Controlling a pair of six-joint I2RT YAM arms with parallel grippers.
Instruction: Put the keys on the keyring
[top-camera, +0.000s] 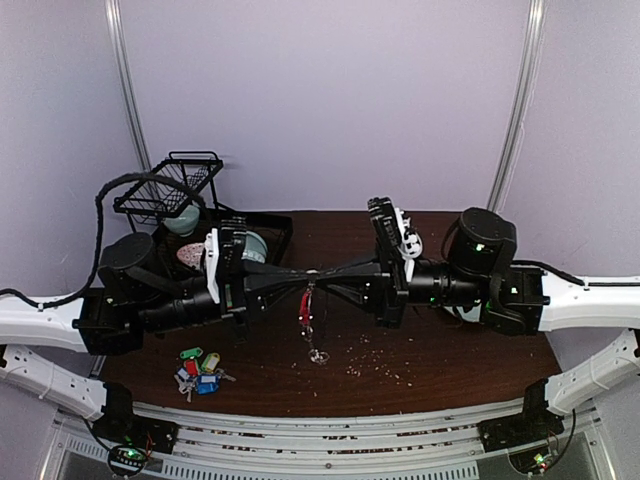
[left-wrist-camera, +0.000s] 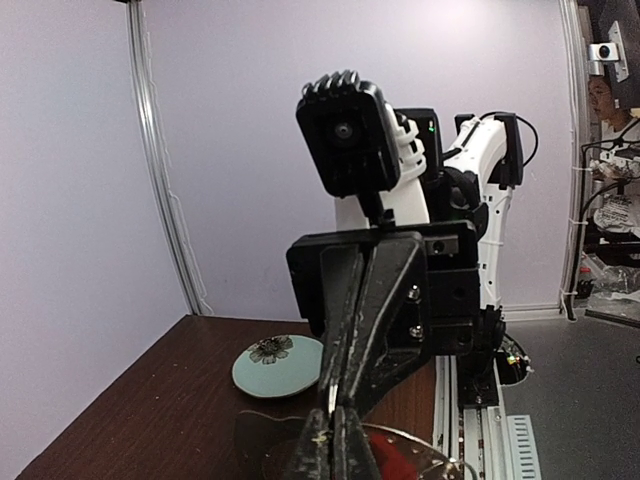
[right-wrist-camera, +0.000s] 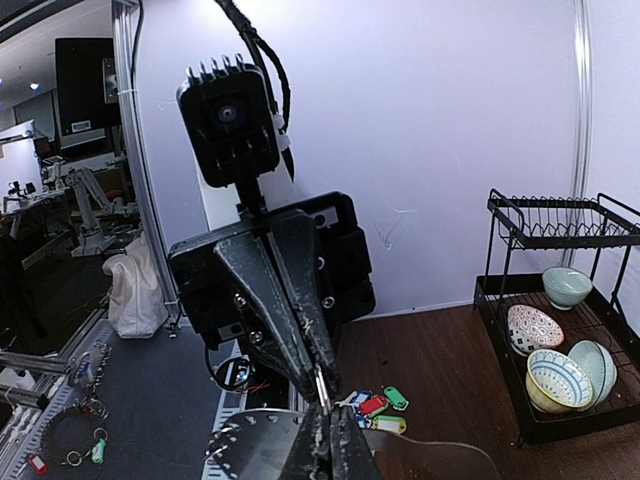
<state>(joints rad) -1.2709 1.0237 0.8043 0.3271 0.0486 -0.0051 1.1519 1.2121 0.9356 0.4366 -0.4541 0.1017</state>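
The left hand and the right hand meet tip to tip above the counter, to the right of the dish rack and nearer the arm bases than it is. In the left wrist view the left hand's fingers lie pressed together with no gap. The right wrist view shows the right hand's fingers closed the same way. Whatever is pinched between the two hands, I cannot make it out.

A red-tagged key hangs straight down from that meeting point. It sits further from the rack than the left hand's body. A small wire ring shows at the key's lower end, close to the counter. I cannot tell whether the ring touches the wood, nor whether it is part of the keyring.

The other keys lie in a loose heap on the counter, in front of the rack and toward the near edge. Their tags are green, blue, red and yellowish, and some overlap.

The rack stands at the far left corner of the counter and holds several bowls. A pale green plate with a dark flower print lies flat on the counter, on the side of the hands away from the rack. Pale specks are scattered on the wood beyond the hanging key from the rack.
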